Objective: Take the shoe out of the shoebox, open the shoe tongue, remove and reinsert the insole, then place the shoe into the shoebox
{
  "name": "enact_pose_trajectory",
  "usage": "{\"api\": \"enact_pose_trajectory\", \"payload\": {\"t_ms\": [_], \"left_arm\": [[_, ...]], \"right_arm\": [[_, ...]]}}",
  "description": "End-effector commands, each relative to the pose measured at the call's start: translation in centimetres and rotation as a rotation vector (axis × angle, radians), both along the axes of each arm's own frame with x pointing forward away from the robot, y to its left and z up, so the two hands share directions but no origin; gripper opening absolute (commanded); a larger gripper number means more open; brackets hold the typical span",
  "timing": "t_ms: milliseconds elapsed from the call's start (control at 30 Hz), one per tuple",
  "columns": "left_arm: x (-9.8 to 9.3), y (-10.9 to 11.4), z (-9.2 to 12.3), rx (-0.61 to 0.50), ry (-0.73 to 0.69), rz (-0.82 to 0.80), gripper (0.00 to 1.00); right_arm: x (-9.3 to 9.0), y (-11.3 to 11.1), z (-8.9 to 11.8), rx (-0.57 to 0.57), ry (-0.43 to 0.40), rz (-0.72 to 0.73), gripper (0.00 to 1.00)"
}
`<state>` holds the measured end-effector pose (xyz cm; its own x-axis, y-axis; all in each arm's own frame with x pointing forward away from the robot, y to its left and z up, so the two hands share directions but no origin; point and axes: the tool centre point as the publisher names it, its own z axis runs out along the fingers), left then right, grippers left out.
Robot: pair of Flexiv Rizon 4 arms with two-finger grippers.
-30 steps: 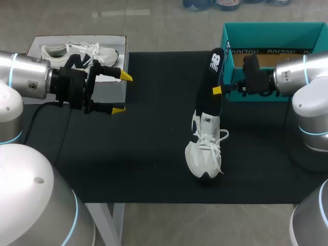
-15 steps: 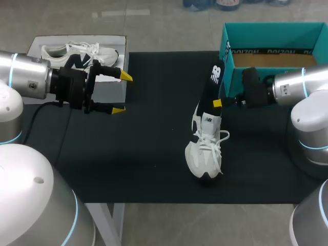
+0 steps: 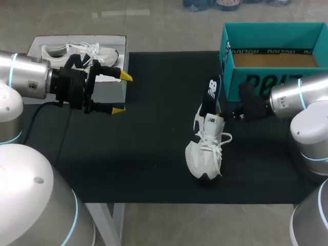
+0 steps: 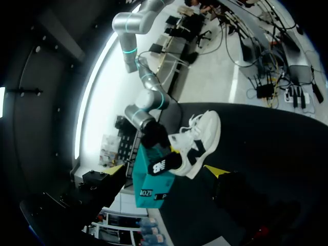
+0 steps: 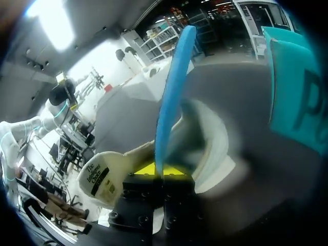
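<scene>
Jaws spread on left arm (image 3: pixel 32 82), pinched together on right arm (image 3: pixel 293 96).

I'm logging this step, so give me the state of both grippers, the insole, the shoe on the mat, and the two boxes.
left gripper: open, empty.
right gripper: shut on the insole.
insole: lower end at the shoe's opening, the rest sticking up.
shoe: on the mat, laces up.
teal shoebox: open, no shoe inside.
grey box: open, second shoe lying inside.
</scene>
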<state>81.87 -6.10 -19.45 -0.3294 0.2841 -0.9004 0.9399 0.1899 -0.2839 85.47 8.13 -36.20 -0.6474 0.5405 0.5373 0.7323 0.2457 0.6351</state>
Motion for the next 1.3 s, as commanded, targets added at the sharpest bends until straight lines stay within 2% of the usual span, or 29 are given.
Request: {"api": "enact_pose_trajectory", "payload": {"t_ms": [33,200,267,300,367,500,600,667,833,1000,1100,1133,1200,1300], "left_arm": [[0.0,0.0,0.0,0.003,0.0,-0.001,1.0],[0.0,0.0,0.0,0.003,0.0,-0.001,1.0],[0.0,0.0,0.0,0.003,0.0,-0.001,1.0],[0.0,0.0,0.0,0.003,0.0,-0.001,1.0],[0.0,0.0,0.0,0.003,0.0,-0.001,1.0],[0.0,0.0,0.0,0.003,0.0,-0.001,1.0],[0.0,0.0,0.0,0.003,0.0,-0.001,1.0],[0.0,0.0,0.0,0.003,0.0,-0.001,1.0],[0.0,0.0,0.0,0.003,0.0,-0.001,1.0],[0.0,0.0,0.0,0.003,0.0,-0.001,1.0],[0.0,0.0,0.0,0.003,0.0,-0.001,1.0],[0.0,0.0,0.0,0.003,0.0,-0.001,1.0],[0.0,0.0,0.0,0.003,0.0,-0.001,1.0],[0.0,0.0,0.0,0.003,0.0,-0.001,1.0]], "right_arm": [[0.1,1.0,-1.2,-0.006,0.011,0.001,0.0],[0.1,1.3,-1.6,-0.015,0.026,-0.005,0.0],[0.4,1.4,-1.4,-0.016,0.025,-0.01,0.45],[0.5,1.5,-1.2,-0.015,0.02,-0.013,0.62],[0.9,1.5,-0.8,-0.016,0.007,-0.018,0.73],[1.7,1.5,0.3,-0.015,-0.026,-0.026,0.69],[2.4,1.7,1.1,-0.016,-0.047,-0.029,0.71],[2.7,1.8,1.6,-0.013,-0.057,-0.03,0.82],[3.5,1.7,2.2,-0.018,-0.079,-0.037,0.79],[4.7,1.4,2.3,-0.025,-0.094,-0.055,0.63],[5.3,1.2,2.5,-0.027,-0.107,-0.064,0.45],[5.4,1.1,2.6,-0.025,-0.111,-0.07,0.33],[5.5,0.9,2.7,-0.024,-0.114,-0.076,0.0],[5.5,0.7,2.6,-0.023,-0.114,-0.083,0.0]]}}
